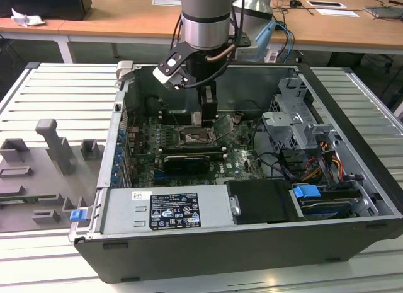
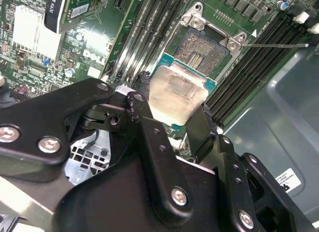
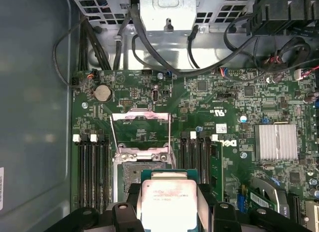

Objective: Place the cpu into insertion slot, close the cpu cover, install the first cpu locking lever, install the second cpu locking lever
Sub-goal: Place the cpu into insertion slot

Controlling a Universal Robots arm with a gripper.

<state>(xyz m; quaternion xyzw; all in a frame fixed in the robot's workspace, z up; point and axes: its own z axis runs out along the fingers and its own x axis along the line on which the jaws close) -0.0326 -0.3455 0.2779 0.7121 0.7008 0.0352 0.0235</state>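
Silvery cpu [image 2: 177, 95] clamped between fingers [image 2: 149, 137] over insertion slot [image 2: 205, 48].

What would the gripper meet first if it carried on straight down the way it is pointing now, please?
Probably the insertion slot: the gripper, shut on the cpu, points down at the motherboard close beside its open dark centre. Exact alignment is unclear.

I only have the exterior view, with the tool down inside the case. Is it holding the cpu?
Observer: Yes. In both wrist views the tool grips the small flat silvery square cpu between its fingers.
Operator: Is the slot free?
Observer: In the second wrist view the square silver-rimmed insertion slot is empty; the cpu is not seated.
Operator: And the cover?
Observer: In the first wrist view the thin silver metal frame cpu cover stands raised open.
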